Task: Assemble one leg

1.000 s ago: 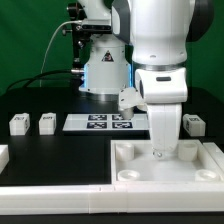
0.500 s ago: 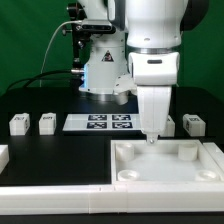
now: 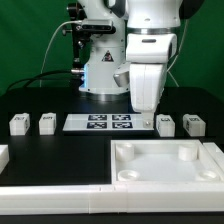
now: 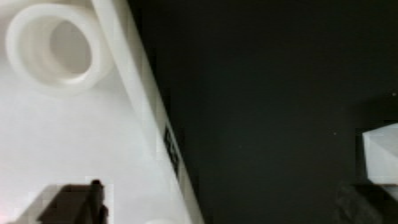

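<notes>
Several small white legs stand on the black table behind the panel: two at the exterior view's left (image 3: 18,124) (image 3: 46,123) and two at its right (image 3: 165,124) (image 3: 194,125). The large white panel (image 3: 128,150) lies in front, its corner socket (image 4: 54,45) showing in the wrist view. My gripper (image 3: 144,117) hangs above the black table behind the panel, just left of the nearer right leg. In the wrist view the gripper (image 4: 222,205) is open and empty, its dark fingers (image 4: 71,205) wide apart, and one leg (image 4: 379,150) shows at the edge.
The marker board (image 3: 110,122) lies between the two pairs of legs. The robot base (image 3: 103,65) stands behind it. A white part (image 3: 3,154) pokes in at the exterior view's left edge. A low white wall (image 3: 60,198) runs along the front.
My gripper has risen out of the panel's inside and moved back and toward the exterior view's left, now above the black table behind the panel. Nothing else moved.
</notes>
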Available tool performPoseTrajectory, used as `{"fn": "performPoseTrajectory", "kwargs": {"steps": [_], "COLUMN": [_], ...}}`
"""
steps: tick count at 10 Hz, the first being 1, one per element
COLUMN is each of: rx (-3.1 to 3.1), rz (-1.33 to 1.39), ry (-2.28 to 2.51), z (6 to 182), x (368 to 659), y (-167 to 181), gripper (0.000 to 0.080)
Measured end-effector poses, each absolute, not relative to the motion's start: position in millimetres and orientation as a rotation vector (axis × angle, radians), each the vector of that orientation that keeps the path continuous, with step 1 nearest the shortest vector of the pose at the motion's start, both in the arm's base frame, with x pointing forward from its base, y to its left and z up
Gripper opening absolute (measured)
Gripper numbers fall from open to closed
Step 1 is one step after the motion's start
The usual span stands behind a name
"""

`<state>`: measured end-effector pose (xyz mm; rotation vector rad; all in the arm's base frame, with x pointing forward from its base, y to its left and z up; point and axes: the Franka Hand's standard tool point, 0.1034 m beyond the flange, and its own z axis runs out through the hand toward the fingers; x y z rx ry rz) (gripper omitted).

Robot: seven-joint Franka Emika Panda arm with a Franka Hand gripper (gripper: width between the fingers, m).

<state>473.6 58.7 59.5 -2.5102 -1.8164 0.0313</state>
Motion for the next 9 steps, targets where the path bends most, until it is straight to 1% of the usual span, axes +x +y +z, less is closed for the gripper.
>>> {"fn": "performPoseTrajectory", "kwargs": {"steps": [1,7,8,9], "rx": [-2.524,-2.920,-2.967,-2.976], "rz": [0.033,0.048,0.045,0.032], "ry": [-1.794,-1.011,-0.863,-0.838], "z": [58.8,58.7,58.8,59.0], "x": [473.2,472.6,470.9,468.0], "y": [58.6,62.4,67.4,75.4], "gripper": [0.0649,0.0649,0.0649,0.0649]}}
